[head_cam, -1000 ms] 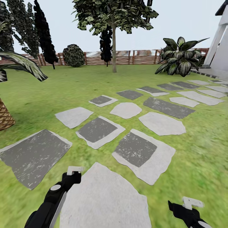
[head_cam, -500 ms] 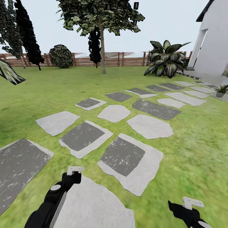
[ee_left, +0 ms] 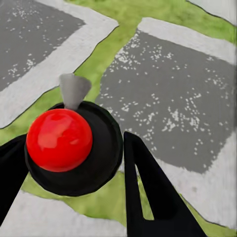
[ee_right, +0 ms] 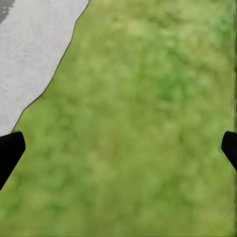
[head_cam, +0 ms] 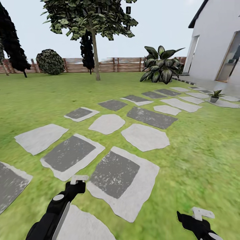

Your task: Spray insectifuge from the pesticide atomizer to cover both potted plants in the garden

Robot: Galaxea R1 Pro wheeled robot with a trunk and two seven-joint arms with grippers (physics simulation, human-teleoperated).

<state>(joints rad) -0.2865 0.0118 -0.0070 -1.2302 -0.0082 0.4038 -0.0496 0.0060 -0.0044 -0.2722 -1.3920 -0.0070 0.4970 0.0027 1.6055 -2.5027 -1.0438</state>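
Between the left fingers: a black round thing (ee_left: 98,168) with a glossy red dome (ee_left: 59,139) on top and a small grey spout (ee_left: 74,90) at its rim; I cannot tell whether this is the atomizer.
Left claw (head_cam: 78,180): low over the near edge of the stone path; in the left wrist view one black finger (ee_left: 148,197) lies against the round thing and the other shows at its far side; whether they clamp it I cannot tell.
Right claw (head_cam: 200,213): low over bare lawn (head_cam: 200,150), beside the path's right edge; its black fingertips (ee_right: 10,148) sit at opposite edges of the right wrist view, wide apart, with grass and a corner of pale stone between them.
Potted plant (head_cam: 215,96): a small tuft of pointed green leaves in a grey pot, standing on a pale stone at the far right end of the path, near the house (head_cam: 216,40).
Path: grey stepping stones (head_cam: 116,173), some dark-centred, some plain pale, running from the claws away to the right across the garden.
Far edge of the lawn: brown slatted fence (head_cam: 110,65), with a leafy tree (head_cam: 95,50), a round bush (head_cam: 50,61) and a big broad-leaved plant (head_cam: 160,68) before it.
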